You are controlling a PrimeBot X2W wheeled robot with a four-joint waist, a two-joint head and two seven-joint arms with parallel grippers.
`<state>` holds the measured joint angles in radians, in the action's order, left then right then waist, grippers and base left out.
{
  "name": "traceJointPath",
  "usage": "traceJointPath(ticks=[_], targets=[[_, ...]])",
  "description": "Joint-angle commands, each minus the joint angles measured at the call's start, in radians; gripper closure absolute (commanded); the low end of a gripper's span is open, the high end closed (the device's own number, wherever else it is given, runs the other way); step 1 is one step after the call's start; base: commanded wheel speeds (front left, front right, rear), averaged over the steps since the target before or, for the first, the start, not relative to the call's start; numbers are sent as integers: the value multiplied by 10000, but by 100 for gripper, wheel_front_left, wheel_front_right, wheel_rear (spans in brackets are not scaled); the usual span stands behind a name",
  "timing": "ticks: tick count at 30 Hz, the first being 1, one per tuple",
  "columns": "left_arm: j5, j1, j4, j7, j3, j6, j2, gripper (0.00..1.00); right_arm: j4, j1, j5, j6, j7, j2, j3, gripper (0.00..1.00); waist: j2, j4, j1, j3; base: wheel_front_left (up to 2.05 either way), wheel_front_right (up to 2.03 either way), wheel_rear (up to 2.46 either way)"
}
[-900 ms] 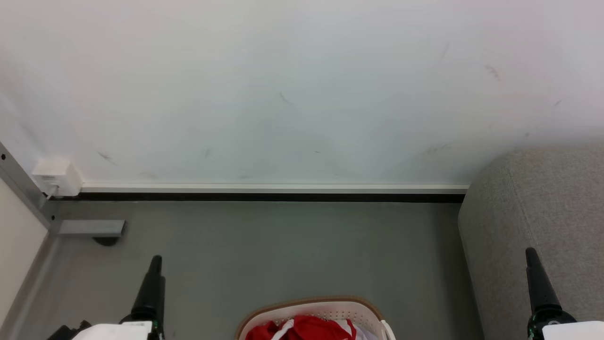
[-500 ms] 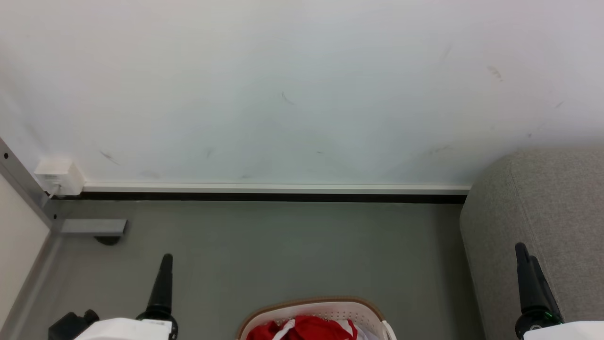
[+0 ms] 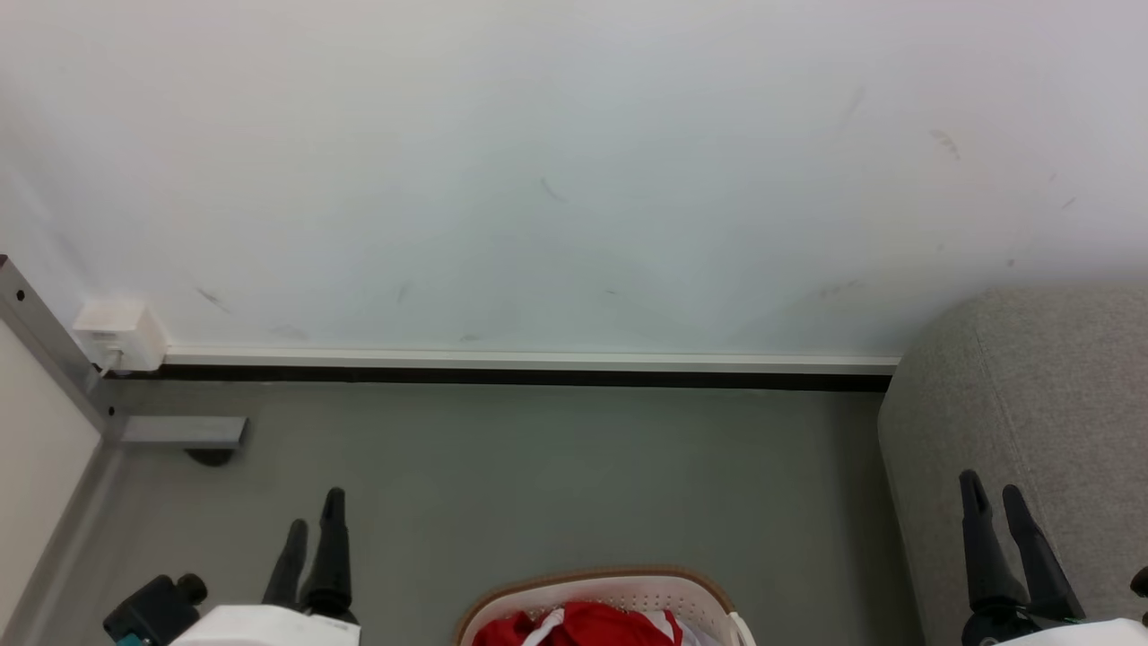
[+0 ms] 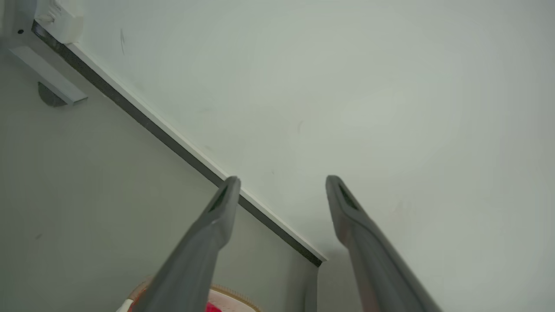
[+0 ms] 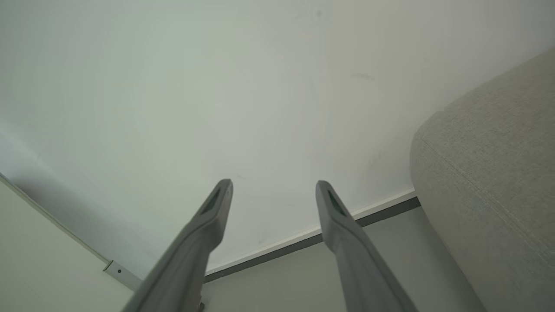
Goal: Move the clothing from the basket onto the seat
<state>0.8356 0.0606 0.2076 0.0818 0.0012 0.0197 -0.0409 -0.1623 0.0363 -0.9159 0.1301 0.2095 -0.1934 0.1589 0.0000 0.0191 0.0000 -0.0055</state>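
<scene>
Red with white trim: the clothing [image 3: 583, 625], bunched as one heap inside the basket [image 3: 619, 585] and cut off by the bottom edge of the head view. Could not split the heap into separate garments. Counted one basket, white perforated plastic under a tan rim, set on the grey floor [image 3: 556, 467]. Caught a curve of that rim and a sliver of red low in the left wrist view as well.

Counted one seat [image 3: 1031, 386] to the right of the basket and apart from it, in light grey woven cloth with a rounded corner and a stitched seam.

Counted two grippers, each with two long dark fingers. Found the left gripper [image 3: 315, 513] just left of the basket, above the floor and clear of the rim. Saw its fingers spread wide in the left wrist view [image 4: 282, 180], empty, touching neither cloth nor plastic. Found the right gripper [image 3: 990, 486] well to the right of the basket, in front of the seat's side. Saw those fingers parted just as wide in the right wrist view [image 5: 273, 183], likewise empty.

Beyond the basket, one white wall [image 3: 574, 179] marked with a few faint scuffs, and one pale skirting strip [image 3: 538, 360] over a dark line along its foot. Far to the left of the basket, one small white box [image 3: 118, 334] fixed low on the wall, and beside it one grey metal post [image 3: 54, 350] with a flat foot [image 3: 184, 432] on the floor.
</scene>
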Motion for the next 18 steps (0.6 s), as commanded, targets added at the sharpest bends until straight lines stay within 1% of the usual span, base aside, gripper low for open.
traceJointPath(ticks=[1,7,18], targets=[[-440,10,-70,101,4,-19,-119,0,74,-30,429,4,68,-46,-112,0,0,8,0,-5,0,0,0],[-1487,-85,-8,294,-10,-91,-196,0,-22,-111,1415,5,117,30,-291,0,0,38,0,-31,0,0,0],[-3159,-181,33,596,-169,-437,-394,0,-220,-254,3019,6,208,243,-533,0,0,52,0,-39,0,0,0]])
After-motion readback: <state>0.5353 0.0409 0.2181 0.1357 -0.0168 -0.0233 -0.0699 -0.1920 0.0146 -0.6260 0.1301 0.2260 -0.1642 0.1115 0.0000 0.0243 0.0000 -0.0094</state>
